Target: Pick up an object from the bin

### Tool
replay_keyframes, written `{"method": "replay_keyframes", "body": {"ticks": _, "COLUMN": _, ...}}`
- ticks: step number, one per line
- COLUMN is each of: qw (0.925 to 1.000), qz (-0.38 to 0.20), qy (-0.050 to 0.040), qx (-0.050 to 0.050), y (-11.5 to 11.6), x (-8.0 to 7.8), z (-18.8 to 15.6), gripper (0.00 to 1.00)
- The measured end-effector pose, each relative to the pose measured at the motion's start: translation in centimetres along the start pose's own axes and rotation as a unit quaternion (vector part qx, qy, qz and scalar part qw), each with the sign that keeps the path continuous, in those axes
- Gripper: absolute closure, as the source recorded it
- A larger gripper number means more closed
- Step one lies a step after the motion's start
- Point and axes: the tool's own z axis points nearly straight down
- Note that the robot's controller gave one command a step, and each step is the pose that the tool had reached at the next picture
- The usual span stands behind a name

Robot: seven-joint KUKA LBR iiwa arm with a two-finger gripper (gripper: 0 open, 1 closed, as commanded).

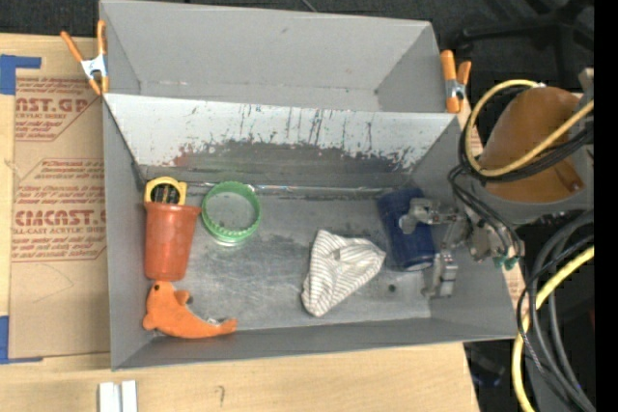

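The claw (433, 248) sat low at the right of the grey bin (270, 63), fingers spread and gripping nothing. A dark blue block (401, 234) lay just beside it, right of a crumpled white cloth (338, 270).

Six loose things in the grey metal bin (290, 63), one of each kind. One dark blue boxy thing (402, 234), closest of all, partly under the tool (435, 244). One white striped cloth (338, 273), crumpled, just beside the blue thing on the side away from the tool. One green ring-shaped lid (231, 212), well apart from the tool, beyond the cloth. One orange cup (171, 244), right across the bin from the tool. One small yellow-and-black thing (164, 192), touching the cup's far end. One orange curved toy (183, 316), near the cup, equally far from the tool.
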Motion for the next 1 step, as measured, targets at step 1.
{"method": "replay_keyframes", "body": {"ticks": 1, "qw": 1.0, "qz": -0.001, "qy": -0.0032, "qx": 0.001, "y": 0.06, "x": -0.16, "z": -0.44, "gripper": 0.0}}
